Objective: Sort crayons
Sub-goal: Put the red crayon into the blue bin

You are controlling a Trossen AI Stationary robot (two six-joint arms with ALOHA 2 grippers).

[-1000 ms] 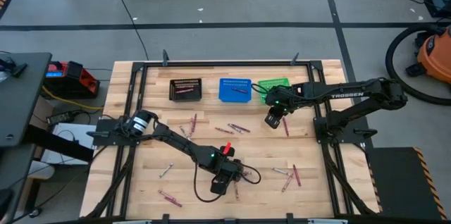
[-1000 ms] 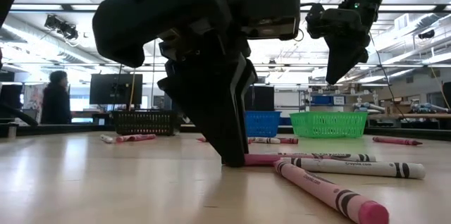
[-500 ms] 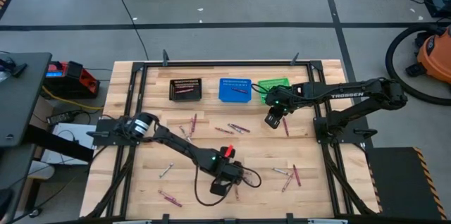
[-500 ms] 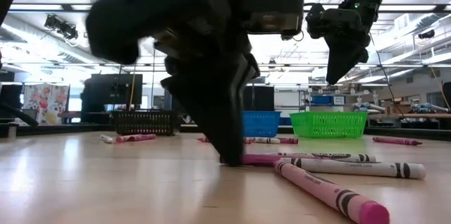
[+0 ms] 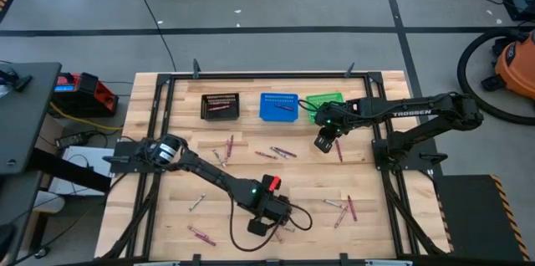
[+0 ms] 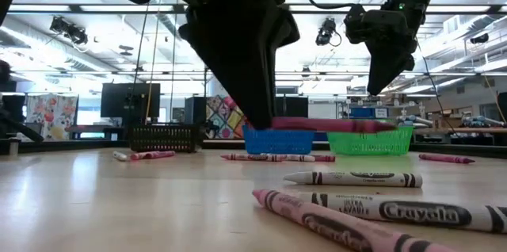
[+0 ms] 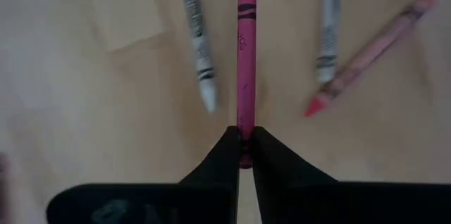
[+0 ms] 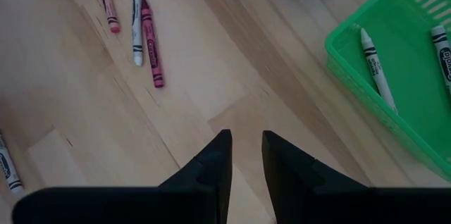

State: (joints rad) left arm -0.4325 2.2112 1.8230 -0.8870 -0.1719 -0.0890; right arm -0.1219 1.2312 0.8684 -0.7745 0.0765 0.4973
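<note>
Left claw [image 7: 245, 155] is clamped on a magenta crayon [image 7: 244, 55], lifted off the counter [image 5: 167, 207], long axis straight out from our fingertips, baskets lying far across the counter.

The left gripper [image 7: 244, 146] hangs above the table [image 5: 167, 174] near its front edge, fingers pinched tight, while the right gripper [image 8: 245, 155] hovers, fingers parted, near the table's back.

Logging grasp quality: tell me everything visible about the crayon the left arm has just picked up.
The magenta crayon is a thin stick with a paper wrapper carrying dark bands and print. The left end effector is shut on one end, and the rest projects straight out. In the low view it hangs level above the table, touching nothing else.
</note>
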